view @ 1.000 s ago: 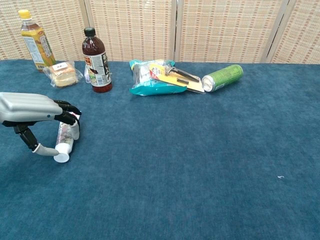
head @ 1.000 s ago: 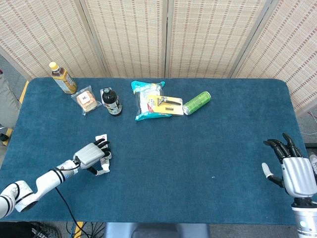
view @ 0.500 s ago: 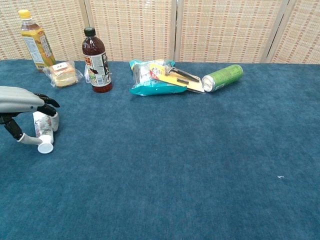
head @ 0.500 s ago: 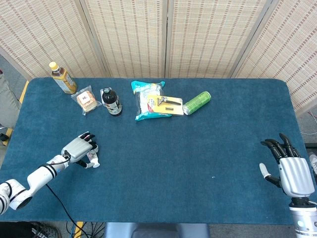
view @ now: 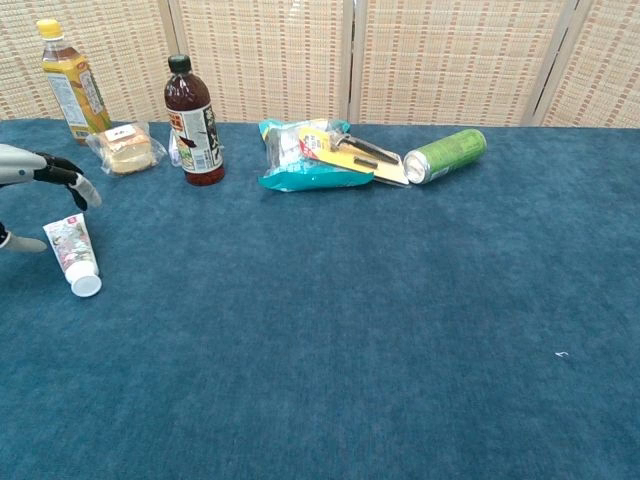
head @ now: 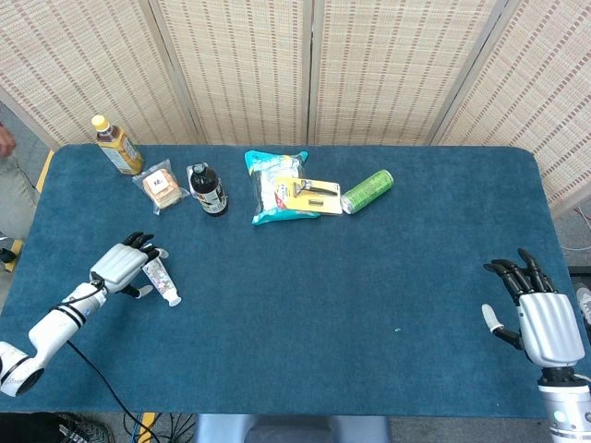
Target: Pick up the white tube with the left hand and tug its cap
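Left hand (head: 123,265) open, fingers spread just beside white tube (view: 72,254) lying flat on table (head: 369,277), cap (view: 86,286) toward robot; tube looks light, soft, best gripped mid-body.

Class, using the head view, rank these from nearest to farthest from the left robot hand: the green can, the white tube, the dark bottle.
1. White tube, right beside the left robot hand.
2. Dark bottle, farther back, standing upright.
3. Green can, lying past the table's middle.

labels too small, no readable text
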